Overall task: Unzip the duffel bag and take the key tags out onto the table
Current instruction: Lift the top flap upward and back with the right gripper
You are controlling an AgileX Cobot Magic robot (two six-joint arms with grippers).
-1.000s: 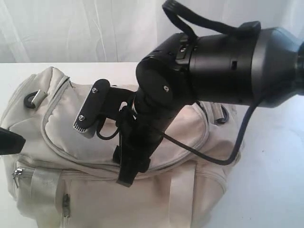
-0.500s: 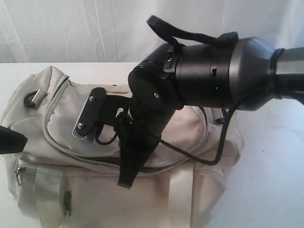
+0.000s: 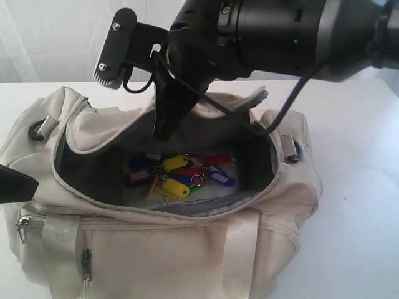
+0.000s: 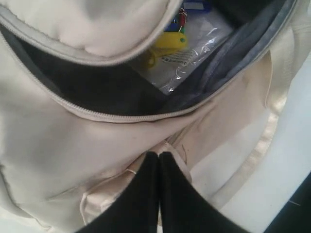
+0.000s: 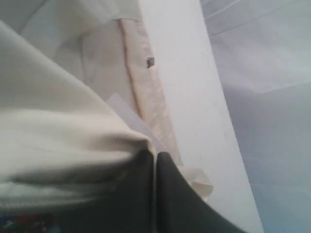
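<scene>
Now the duffel bag (image 3: 156,249) lies unzipped on the white table (image 3: 361,205), its top flap (image 3: 240,103) raised at the 12 o'clock side of the mouth so the dark lining shows. The key tags (image 3: 177,174) lie on the bag's floor, roughly at the centre of the opening: yellow, red, blue and green ones bunched together, resting on a clear plastic sheet (image 4: 194,53).

The right gripper (image 3: 162,132) comes down at about 11 o'clock of the tags. Its jaws are pressed together on the cream cloth of the flap's edge, and a small tab of fabric (image 5: 199,184) sticks out past the tips. Its bulky black arm (image 3: 280,31) and a looping cable (image 3: 293,93) hang over the far half of the bag, and the wrist camera bracket (image 3: 115,47) juts toward 10 o'clock. The flap's lining covers the far edge of the tags in the exterior view. In the left wrist view the flap hides all but a yellow tag, two blue ones and a bit of red and green.

The left gripper (image 4: 159,155) is at the bag's 9 o'clock end, its jaws fully together and its tips against a fold in the side panel; I cannot tell whether any cloth is pinched.

Dark metal rings sit at 9 o'clock (image 3: 43,128) and 3 o'clock (image 3: 293,148) of the bag. A satin handle strap (image 3: 240,249) runs down the near side, and a side-pocket zipper pull (image 3: 24,227) hangs at 8 o'clock. A white curtain (image 3: 50,37) closes off 12 o'clock.
</scene>
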